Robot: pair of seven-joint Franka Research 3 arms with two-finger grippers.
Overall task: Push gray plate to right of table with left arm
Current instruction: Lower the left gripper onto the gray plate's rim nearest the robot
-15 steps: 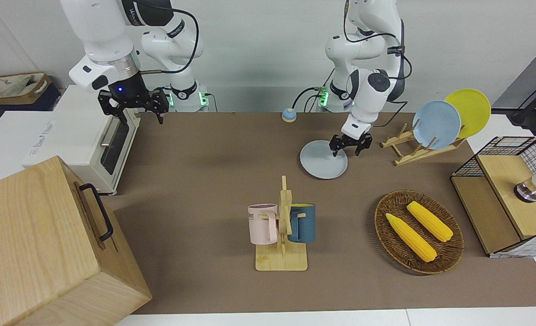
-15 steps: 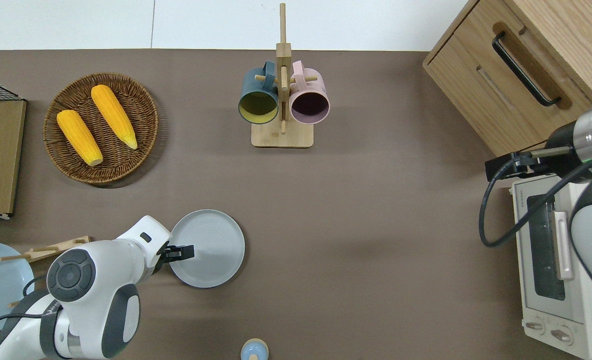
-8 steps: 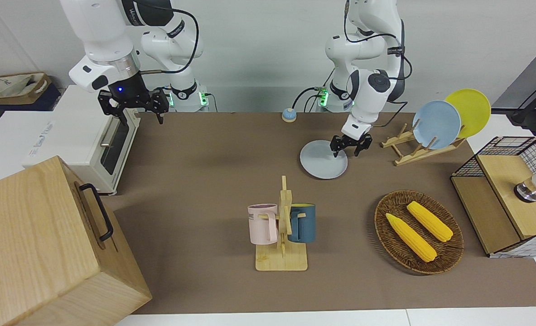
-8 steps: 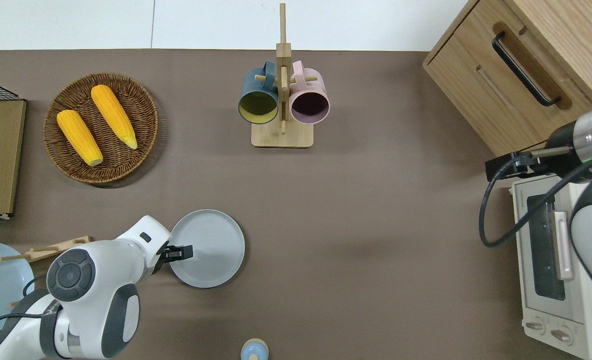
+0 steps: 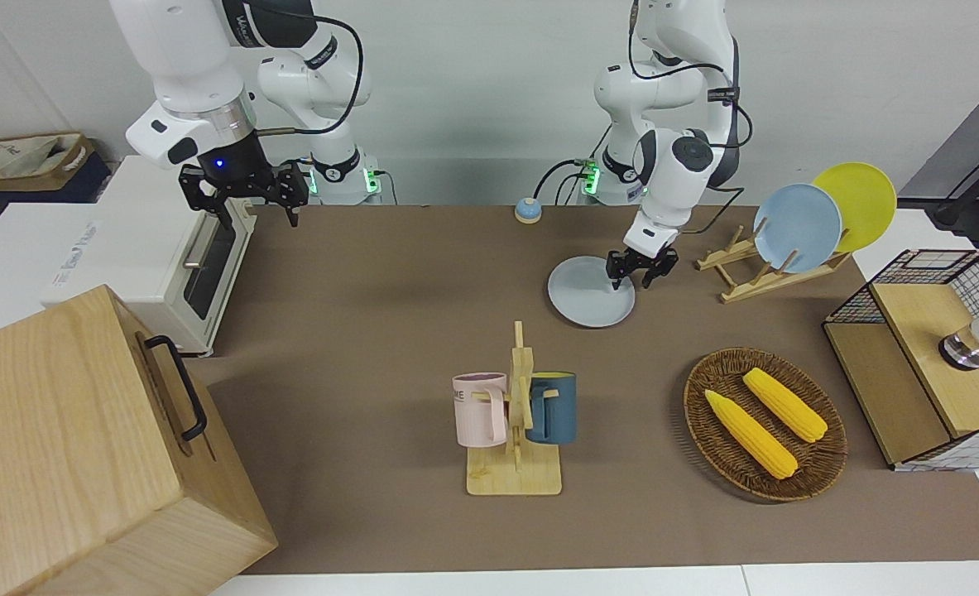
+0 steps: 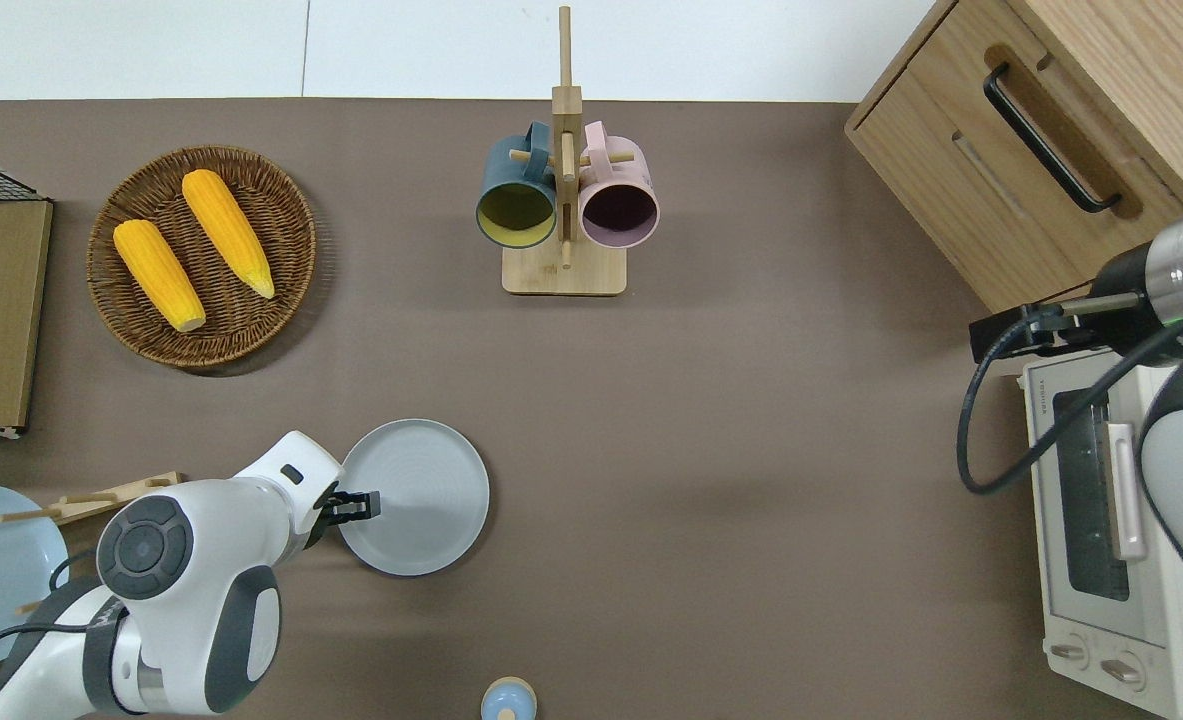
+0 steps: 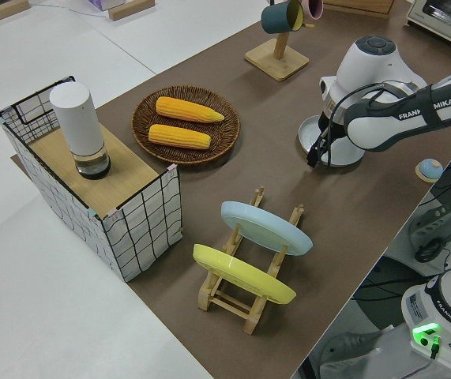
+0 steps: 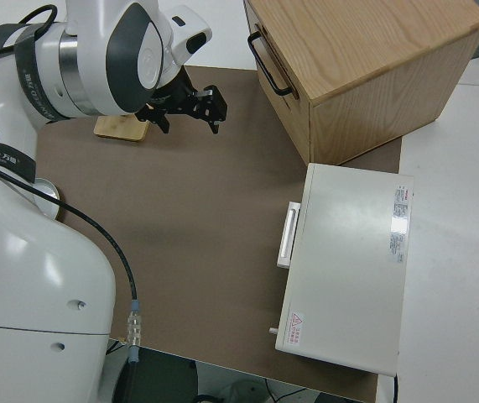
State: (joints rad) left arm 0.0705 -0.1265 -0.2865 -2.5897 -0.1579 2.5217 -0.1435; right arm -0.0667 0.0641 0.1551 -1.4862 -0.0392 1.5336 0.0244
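The gray plate (image 5: 588, 294) (image 6: 421, 497) (image 7: 329, 148) lies flat on the brown table (image 5: 373, 290) (image 6: 751, 450), nearer to the robots than the mug stand. My left gripper (image 5: 631, 281) (image 6: 369, 505) (image 7: 314, 158) hangs low over the plate's edge toward the left arm's end of the table, pointing down. It is partly closed. Whether the fingertips touch the plate I cannot tell. The right arm is parked, its gripper (image 5: 259, 217) (image 8: 187, 117) open.
A mug stand (image 5: 515, 430) (image 6: 563, 200) with a pink and a blue mug stands mid-table. A corn basket (image 5: 837, 447), a plate rack (image 5: 754, 277) and a wire box (image 5: 919, 356) fill the left arm's end. A toaster oven (image 5: 166, 257) and a wooden cabinet (image 5: 83, 447) fill the right arm's end.
The left gripper has partly closed by the plate's edge at the left arm's end. The plate has not moved. The right arm is still.
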